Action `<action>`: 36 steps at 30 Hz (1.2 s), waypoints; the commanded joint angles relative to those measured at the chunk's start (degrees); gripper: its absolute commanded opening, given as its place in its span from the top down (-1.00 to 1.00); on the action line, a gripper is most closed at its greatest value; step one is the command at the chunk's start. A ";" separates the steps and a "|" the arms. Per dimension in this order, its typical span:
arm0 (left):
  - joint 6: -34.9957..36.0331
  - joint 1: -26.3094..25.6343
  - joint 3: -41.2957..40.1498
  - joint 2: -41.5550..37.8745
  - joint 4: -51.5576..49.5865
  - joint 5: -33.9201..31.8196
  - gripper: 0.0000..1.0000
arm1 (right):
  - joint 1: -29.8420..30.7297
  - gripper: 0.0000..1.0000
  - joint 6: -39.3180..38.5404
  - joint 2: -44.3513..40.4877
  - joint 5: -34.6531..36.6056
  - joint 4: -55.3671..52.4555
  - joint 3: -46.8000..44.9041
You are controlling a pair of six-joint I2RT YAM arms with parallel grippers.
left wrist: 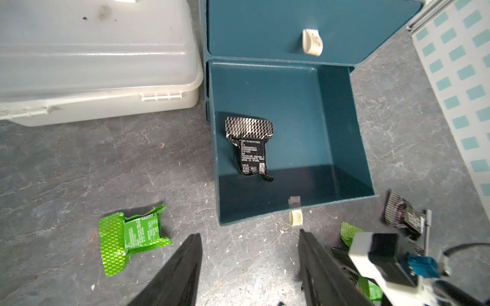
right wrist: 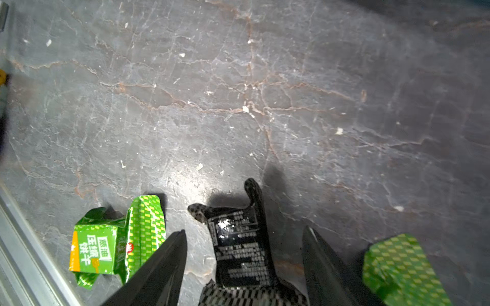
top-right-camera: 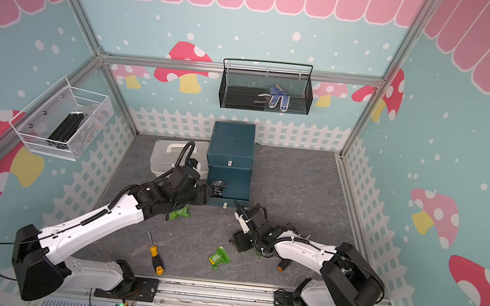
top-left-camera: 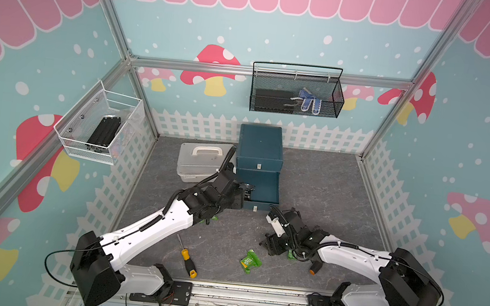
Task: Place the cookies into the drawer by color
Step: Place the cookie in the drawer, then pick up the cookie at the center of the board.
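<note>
On the grey marbled tabletop (right wrist: 238, 92), green foil cookie packets (right wrist: 114, 243) and black ones (right wrist: 241, 249) wait; another black packet (left wrist: 250, 147) lies in the teal open drawer (left wrist: 331, 119). Left fingers (left wrist: 180, 270) gape empty; right fingers (right wrist: 159, 270), apart, straddle a loose black one.

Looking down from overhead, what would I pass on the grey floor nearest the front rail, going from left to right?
In a top view: yellow-and-black screwdriver → green cookie packet → orange-tipped tool handle, partly hidden.
</note>
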 commanded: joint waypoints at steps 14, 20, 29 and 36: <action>-3.55 -1.09 -11.75 -8.29 5.39 2.47 -0.22 | 7.03 -0.04 2.94 4.64 14.70 -8.58 3.97; -3.73 -1.18 -14.48 -10.30 6.59 1.67 -0.22 | 7.03 -0.17 2.63 5.04 14.98 -7.59 5.35; -4.29 -1.18 -20.17 -15.16 10.54 4.48 -0.22 | 6.95 0.30 3.33 7.46 14.75 -9.69 8.11; -4.54 -1.18 -24.71 -20.47 14.96 8.23 -0.23 | 6.94 0.43 6.36 -3.88 13.71 -13.36 11.29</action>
